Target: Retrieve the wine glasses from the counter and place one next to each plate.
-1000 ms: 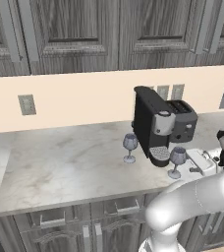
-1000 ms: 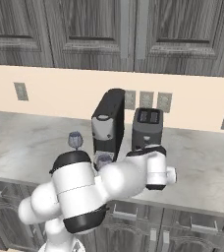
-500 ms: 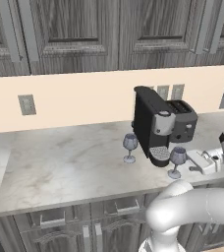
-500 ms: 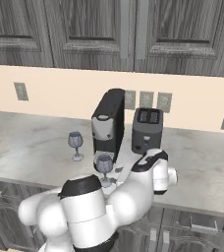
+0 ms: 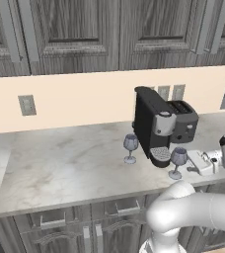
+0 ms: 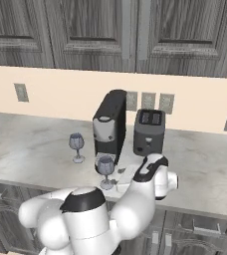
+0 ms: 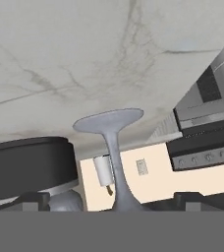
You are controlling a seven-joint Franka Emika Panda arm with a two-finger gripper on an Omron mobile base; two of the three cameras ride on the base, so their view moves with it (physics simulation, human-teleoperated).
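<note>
Glass (image 7: 115,162) by the gripper (image 5: 199,163) looks light, fragile, slick and top-heavy, best pinched at the stem; jaw spread unclear.

Bluish-grey wine glasses (image 5: 130,147), marbled counter (image 5: 70,165)
</note>
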